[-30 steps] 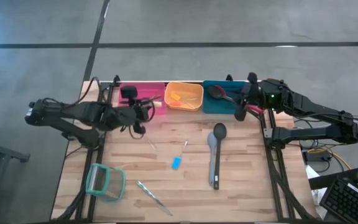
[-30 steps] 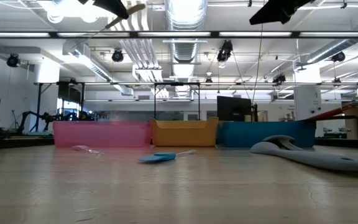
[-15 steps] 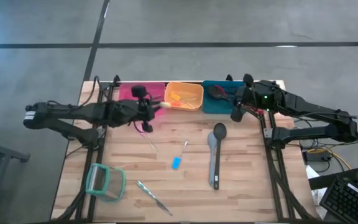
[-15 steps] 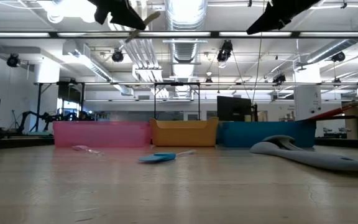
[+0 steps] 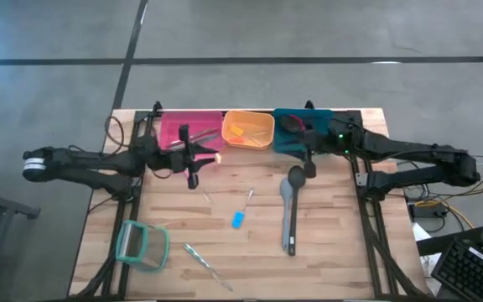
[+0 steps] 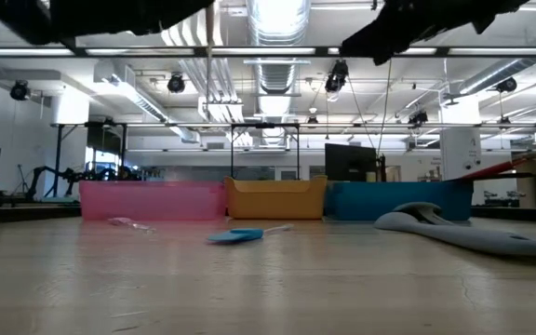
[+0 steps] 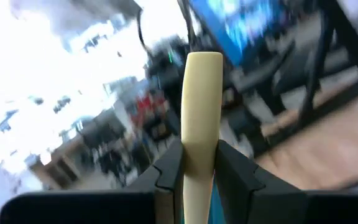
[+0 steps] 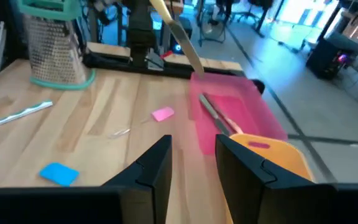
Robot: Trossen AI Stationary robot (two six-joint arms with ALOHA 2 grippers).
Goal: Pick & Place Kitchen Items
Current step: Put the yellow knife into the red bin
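Observation:
My left gripper [image 5: 194, 159] hovers just in front of the pink bin [image 5: 189, 130], shut on a cream-coloured utensil [image 7: 201, 112]. My right gripper [image 8: 194, 168] hangs open with nothing between its fingers, above the head of the long grey spoon [image 5: 289, 205], in front of the teal bin [image 5: 296, 134]. The grey spoon lies flat on the table, as do a blue piece [image 5: 238, 220], a pink piece [image 8: 162, 114] and a slim metal knife [image 5: 206, 264]. A utensil [image 8: 217, 117] lies in the pink bin. My left gripper pinches the cream utensil's flat shaft [image 7: 199, 163] between its two fingers [image 7: 169, 171]. The shaft runs on past the fingertips along the line in which they point. It is lifted clear of the table, and its free end [image 5: 217, 156] points toward the table's right edge.
Pink, orange [image 5: 248, 130] and teal bins stand in a row along the far edge. A teal-rimmed metal grater [image 5: 141, 243] lies near the front left. Both arms hang high above the table in the low view.
My left gripper has come down a little toward the near edge and tipped up from pointing downward to about level, with the cream utensil still held. My right gripper has sunk and gone toward the table's left, from over the teal bin to above the grey spoon's head.

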